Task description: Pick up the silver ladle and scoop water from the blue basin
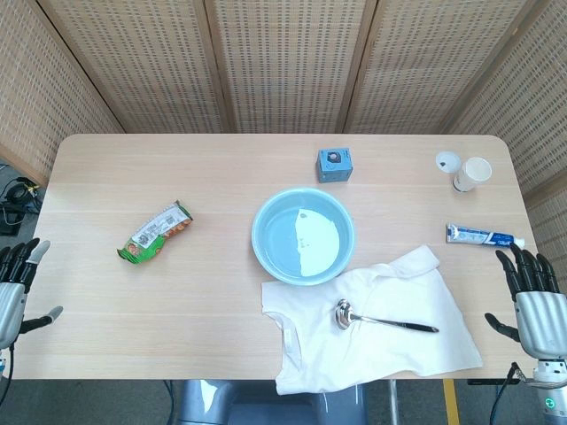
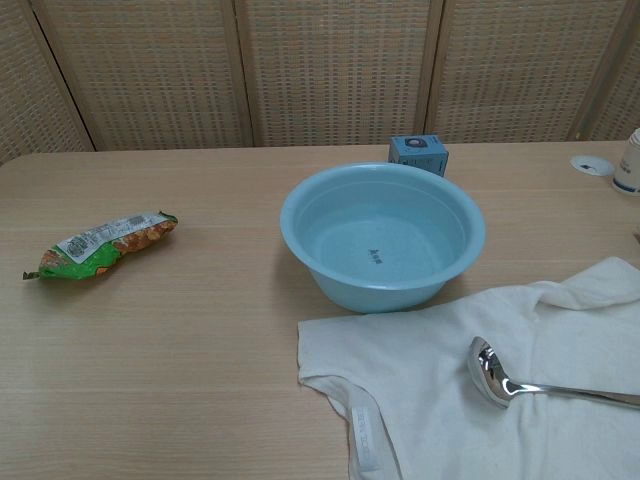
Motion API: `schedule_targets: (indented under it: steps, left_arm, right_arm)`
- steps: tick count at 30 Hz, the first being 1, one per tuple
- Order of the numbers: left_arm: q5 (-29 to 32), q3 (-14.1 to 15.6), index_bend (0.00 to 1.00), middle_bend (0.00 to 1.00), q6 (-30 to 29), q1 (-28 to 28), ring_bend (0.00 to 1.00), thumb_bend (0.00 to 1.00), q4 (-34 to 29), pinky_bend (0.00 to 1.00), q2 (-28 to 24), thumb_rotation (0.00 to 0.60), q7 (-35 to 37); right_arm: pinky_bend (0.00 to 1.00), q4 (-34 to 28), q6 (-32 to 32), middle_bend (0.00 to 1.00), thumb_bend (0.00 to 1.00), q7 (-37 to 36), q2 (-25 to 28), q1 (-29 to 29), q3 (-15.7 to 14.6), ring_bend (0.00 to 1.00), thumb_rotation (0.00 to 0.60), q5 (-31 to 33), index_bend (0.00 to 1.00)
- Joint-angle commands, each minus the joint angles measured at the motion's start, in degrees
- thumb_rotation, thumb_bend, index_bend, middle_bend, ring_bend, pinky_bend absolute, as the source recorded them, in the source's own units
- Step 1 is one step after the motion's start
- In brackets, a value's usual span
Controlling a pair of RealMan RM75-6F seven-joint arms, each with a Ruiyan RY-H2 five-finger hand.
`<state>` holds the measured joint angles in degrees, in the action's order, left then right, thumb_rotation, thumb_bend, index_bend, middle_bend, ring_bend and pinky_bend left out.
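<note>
The silver ladle (image 1: pixel 381 320) lies on a white shirt (image 1: pixel 372 323) near the table's front edge, bowl to the left and handle pointing right; the chest view shows the ladle (image 2: pixel 520 383) the same way. Just behind it stands the blue basin (image 1: pixel 303 235) with water in it, also plain in the chest view as the basin (image 2: pixel 383 237). My right hand (image 1: pixel 533 305) hovers off the table's right edge, fingers spread, holding nothing, a short way right of the ladle's handle. My left hand (image 1: pixel 16 288) is at the far left edge, fingers apart, empty.
A green snack packet (image 1: pixel 155 233) lies left of the basin. A small blue box (image 1: pixel 335 165) sits behind it. At the back right stand a white cup (image 1: pixel 472 173) and a lid (image 1: pixel 447 161); a toothpaste tube (image 1: pixel 483 236) lies by the right edge.
</note>
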<state>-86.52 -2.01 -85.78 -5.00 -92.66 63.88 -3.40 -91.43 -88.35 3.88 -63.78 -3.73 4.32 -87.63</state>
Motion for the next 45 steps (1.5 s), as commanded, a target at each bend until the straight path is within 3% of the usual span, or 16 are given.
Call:
schedule_targets:
  steps: [1,4,5,7,9,12,14,19,23,27,30,36,45]
  left_arm:
    - [0.1,0.0,0.0,0.0,0.2,0.0,0.0,0.0,0.0,0.0,0.2,0.6,-0.4]
    - [0.3,0.1,0.0,0.0,0.4,-0.1,0.0,0.0,-0.2,0.0,0.2,0.6,-0.4]
    - [0.3,0.0,0.0,0.0,0.4,-0.1,0.0,0.0,-0.3,0.0,0.2,0.6,-0.5]
    - [0.3,-0.1,0.0,0.0,0.3,-0.2,0.0,0.0,-0.4,0.0,0.2,0.6,-0.8]
    - [0.3,-0.2,0.0,0.0,0.3,-0.3,0.0,0.0,-0.6,0.0,0.2,0.6,-0.9]
    - [-0.1,-0.3,0.0,0.0,0.2,-0.4,0.0,0.0,-0.7,0.0,0.3,0.6,-1.2]
    - [-0.3,-0.4,0.0,0.0,-0.1,-0.5,0.0,0.0,-0.6,0.0,0.4,0.6,-0.9]
    - [-0.4,-0.5,0.0,0.0,-0.2,-0.5,0.0,0.0,-0.3,0.0,0.4,0.6,0.1]
    - [-0.5,-0.5,0.0,0.0,-0.2,-0.5,0.0,0.0,-0.2,0.0,0.5,0.6,0.2]
    - [-0.2,-0.5,0.0,0.0,0.3,-0.7,0.0,0.0,-0.2,0.0,0.5,0.6,0.2]
    - [-0.1,-0.5,0.0,0.0,0.4,-0.7,0.0,0.0,-0.2,0.0,0.4,0.6,0.3]
    - [0.1,-0.5,0.0,0.0,0.5,-0.8,0.0,0.0,-0.3,0.0,0.2,0.6,0.6]
    - [0.2,-0.5,0.0,0.0,0.4,-0.7,0.0,0.0,-0.5,0.0,-0.1,0.6,1.2]
  right_arm:
    - [0.0,-0.2,0.6,0.0,0.0,-0.1,0.2,-0.1,-0.2,0.0,0.6,0.1,0.0]
    - [0.0,-1.5,3.8,0.01,0.0,0.3,1.0,-1.2,-0.9,0.0,0.6,0.3,0.0]
    - [0.01,-1.9,5.1,0.07,0.0,0.3,1.3,-1.8,-1.1,0.06,0.6,0.3,0.0]
    - [0.2,-3.2,10.3,0.28,0.0,-0.1,2.0,-3.9,-1.9,0.32,0.6,0.7,0.0]
    - [0.63,-4.7,14.8,0.6,0.0,-1.1,2.7,-5.7,-2.4,0.69,0.6,1.8,0.0]
    - [0.94,-7.2,24.1,0.82,0.0,-3.2,3.1,-9.4,-2.7,0.92,0.6,5.4,0.01]
    - [1.0,-7.3,26.5,0.89,0.0,-1.8,2.3,-10.5,-2.6,0.98,0.6,7.3,0.06]
    - [1.0,-6.5,29.9,0.96,0.01,6.2,-3.3,-11.8,-2.9,1.0,0.6,14.7,0.3]
    - [1.0,-5.7,30.0,0.98,0.12,12.3,-7.6,-12.2,-3.1,1.0,0.6,20.1,0.44]
    - [1.0,-4.8,28.4,0.99,0.25,18.1,-11.8,-12.5,-2.6,1.0,0.6,25.7,0.47]
    - [1.0,-3.9,26.6,0.99,0.3,22.2,-14.3,-12.6,-2.6,1.0,0.6,28.8,0.47]
    - [1.0,-2.2,24.4,0.99,0.4,23.7,-17.3,-12.3,-2.5,1.0,0.6,30.5,0.48]
    - [1.0,0.2,23.2,0.99,0.44,23.6,-20.2,-12.1,-2.9,1.0,0.6,30.1,0.5]
